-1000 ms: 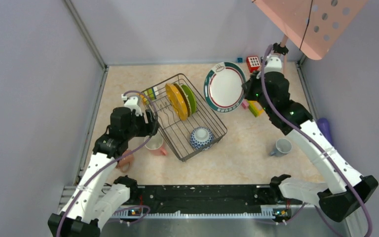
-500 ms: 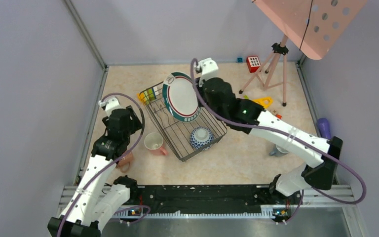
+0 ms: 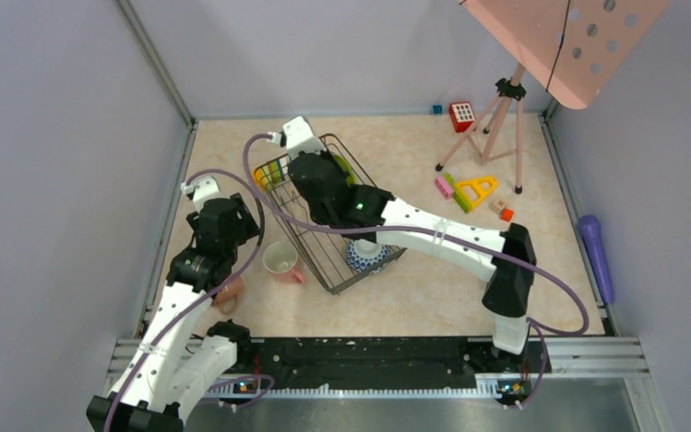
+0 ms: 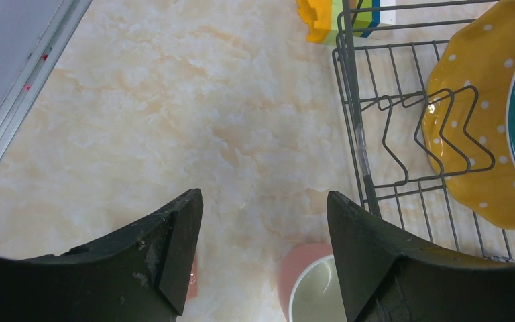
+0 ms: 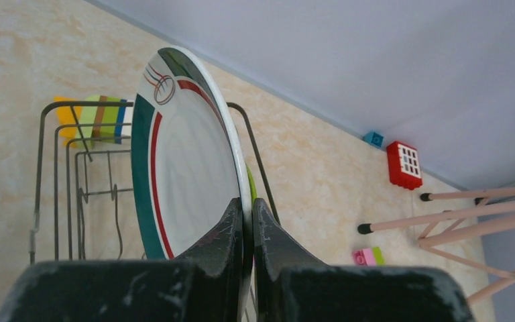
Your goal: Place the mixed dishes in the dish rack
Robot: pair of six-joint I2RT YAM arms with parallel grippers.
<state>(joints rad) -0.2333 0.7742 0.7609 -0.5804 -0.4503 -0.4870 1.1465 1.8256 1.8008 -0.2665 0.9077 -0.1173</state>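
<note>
My right gripper (image 5: 249,209) is shut on the rim of the white plate with green-red rim (image 5: 188,174). It holds the plate upright over the dish rack (image 5: 74,157). A sliver of the lime green plate (image 5: 250,182) shows just behind it. In the top view the right arm (image 3: 317,177) covers the white plate. The rack (image 3: 310,245) holds the blue-white bowl (image 3: 365,255) and the yellow-orange dotted plate (image 4: 483,134). My left gripper (image 4: 261,199) is open and empty above the table, left of the rack. A pink mug (image 3: 281,261) stands below it and another pink mug (image 3: 229,290) lies nearer. The grey-blue mug is hidden.
The rack's yellow-green-white piece (image 3: 273,171) is at its far-left end. A pink stand on a tripod (image 3: 504,94) rises at the back right, with toy blocks (image 3: 468,187) and a red block (image 3: 461,115) near it. A purple object (image 3: 595,243) lies by the right wall.
My right arm has swung left with the white plate, from right of the rack to over its far end. My left gripper drew back from the rack's side.
</note>
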